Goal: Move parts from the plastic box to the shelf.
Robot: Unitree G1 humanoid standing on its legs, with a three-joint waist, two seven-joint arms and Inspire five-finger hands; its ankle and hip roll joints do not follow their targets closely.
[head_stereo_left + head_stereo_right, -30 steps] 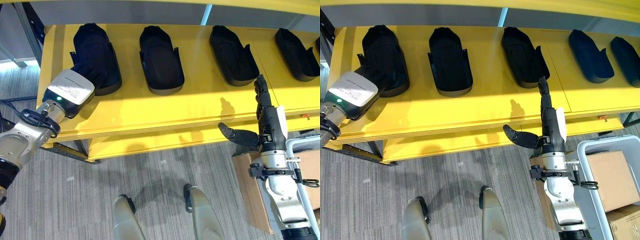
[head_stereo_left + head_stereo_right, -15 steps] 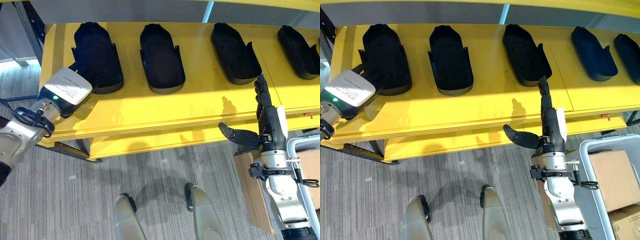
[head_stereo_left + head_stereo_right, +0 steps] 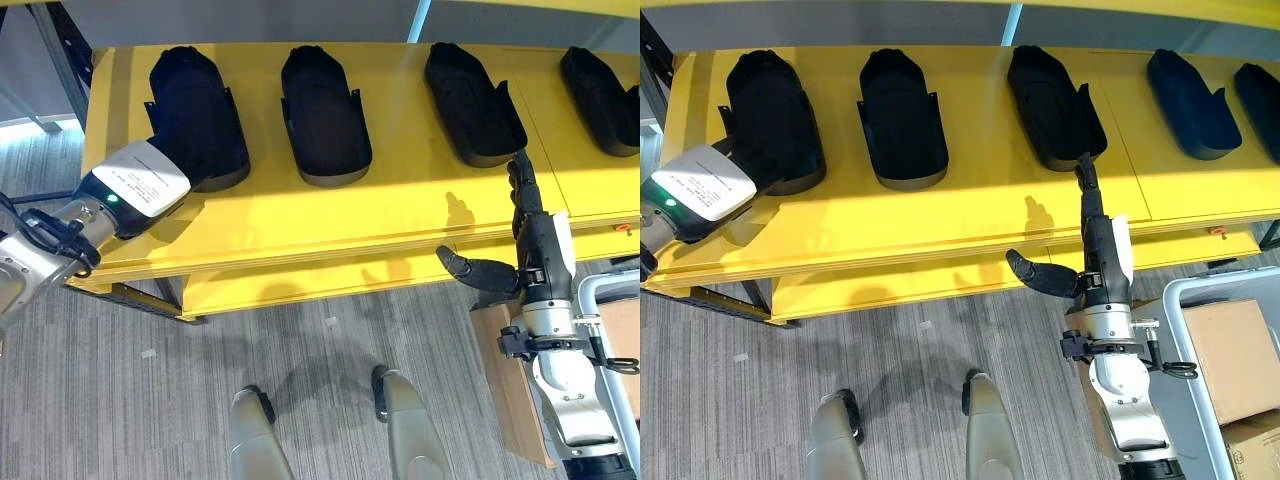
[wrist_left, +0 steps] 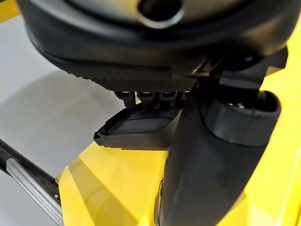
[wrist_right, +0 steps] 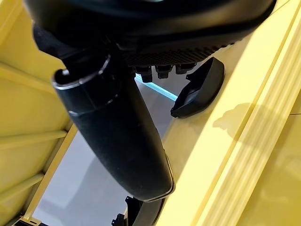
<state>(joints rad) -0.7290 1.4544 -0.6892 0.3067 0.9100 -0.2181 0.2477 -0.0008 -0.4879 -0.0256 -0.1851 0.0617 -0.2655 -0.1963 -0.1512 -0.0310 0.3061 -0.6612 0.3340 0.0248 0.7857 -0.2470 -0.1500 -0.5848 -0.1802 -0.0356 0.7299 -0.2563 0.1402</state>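
Several black moulded parts lie in a row on the yellow shelf (image 3: pixel 300 215). My left hand (image 3: pixel 137 185) rests at the near left corner of the leftmost part (image 3: pixel 195 105), open, its straight fingers (image 4: pixel 150 95) reaching over that part. My right hand (image 3: pixel 535 262) hovers at the shelf's front edge, open, fingers pointing up and thumb out to the left, holding nothing. It is nearest the third part (image 3: pixel 472 105), which also shows past the fingers in the right wrist view (image 5: pixel 200 89).
A pale plastic box (image 3: pixel 1170 300) stands on the floor at the lower right with a cardboard carton (image 3: pixel 1230 355) in it. Another brown carton (image 3: pixel 505 370) sits beside my right arm. A dark frame post (image 3: pixel 65 50) flanks the shelf's left end.
My left hand has barely moved and is still at the leftmost part. The camera shifted slightly. The right hand has stayed put.
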